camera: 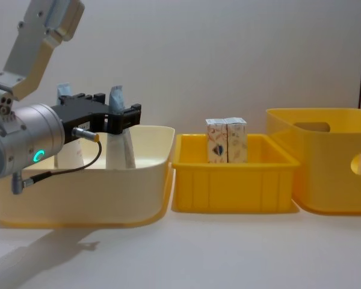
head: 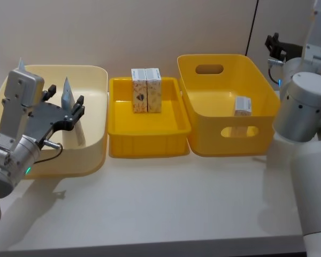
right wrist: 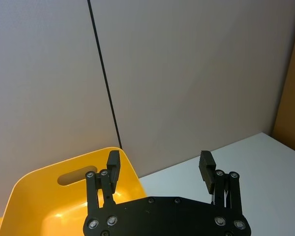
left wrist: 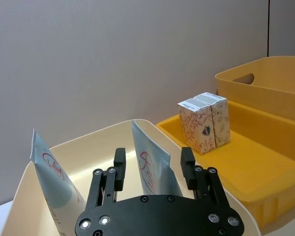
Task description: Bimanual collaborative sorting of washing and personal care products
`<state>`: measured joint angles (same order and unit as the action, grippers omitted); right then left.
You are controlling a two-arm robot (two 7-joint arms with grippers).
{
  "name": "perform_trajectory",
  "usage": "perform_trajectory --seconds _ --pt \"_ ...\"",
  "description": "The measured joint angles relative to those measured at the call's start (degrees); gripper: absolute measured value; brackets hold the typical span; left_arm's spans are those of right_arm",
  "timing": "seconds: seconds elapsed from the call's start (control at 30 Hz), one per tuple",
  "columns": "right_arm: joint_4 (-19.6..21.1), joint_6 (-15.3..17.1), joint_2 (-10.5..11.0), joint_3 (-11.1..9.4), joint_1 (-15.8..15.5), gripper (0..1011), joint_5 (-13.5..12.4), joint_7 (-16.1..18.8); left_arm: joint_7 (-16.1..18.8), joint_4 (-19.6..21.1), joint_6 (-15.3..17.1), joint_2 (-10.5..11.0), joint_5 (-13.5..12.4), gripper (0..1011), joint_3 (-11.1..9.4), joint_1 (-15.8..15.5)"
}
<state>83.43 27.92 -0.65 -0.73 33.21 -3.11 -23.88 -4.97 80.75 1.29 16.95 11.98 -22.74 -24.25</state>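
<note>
Jaws released on my left gripper (left wrist: 153, 156), straddling one upright squeeze tube (left wrist: 150, 169) in cream bin (head: 91, 155). Right gripper (right wrist: 159, 162) jaws released too, raised beside deep yellow bin (right wrist: 34, 196).

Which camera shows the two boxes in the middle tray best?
The left wrist view: the two boxes appear large, their prints clear. The head view shows them smaller, from above; the chest view shows them smaller, from the side.

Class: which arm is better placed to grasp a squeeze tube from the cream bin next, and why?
Left. The left gripper hangs open over the cream bin, a squeeze tube right before it. The right gripper, also open, is by the deep yellow bin, across the table.
</note>
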Motion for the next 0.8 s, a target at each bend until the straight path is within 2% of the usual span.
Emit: perform_trajectory --seconds 0.1,0.13,0.2,0.33,0.53,0.8 --pt "0.0 0.0 0.0 0.0 0.0 1001 0.0 0.0 -0.05 -0.11 -0.06 -0.04 0.02 648 0.04 -0.07" --pt "0.0 0.0 0.0 0.0 0.0 1001 0.0 0.0 -0.05 -0.11 -0.06 -0.04 0.02 648 0.04 -0.07" --pt "0.0 0.0 0.0 0.0 0.0 1001 0.0 0.0 -0.08 -0.18 -0.08 -0.06 0.03 535 0.05 -0.11" --pt "0.0 0.0 0.0 0.0 0.0 1001 0.0 0.0 -0.13 -0.24 -0.13 -0.08 0.05 433 0.07 -0.16" --pt "0.0 0.0 0.0 0.0 0.0 1001 0.0 0.0 -0.17 -0.32 -0.16 -0.12 0.08 212 0.12 -0.22" --pt "0.0 0.0 0.0 0.0 0.0 1001 0.0 0.0 -0.21 -0.37 -0.21 -0.15 0.08 118 0.14 -0.26"
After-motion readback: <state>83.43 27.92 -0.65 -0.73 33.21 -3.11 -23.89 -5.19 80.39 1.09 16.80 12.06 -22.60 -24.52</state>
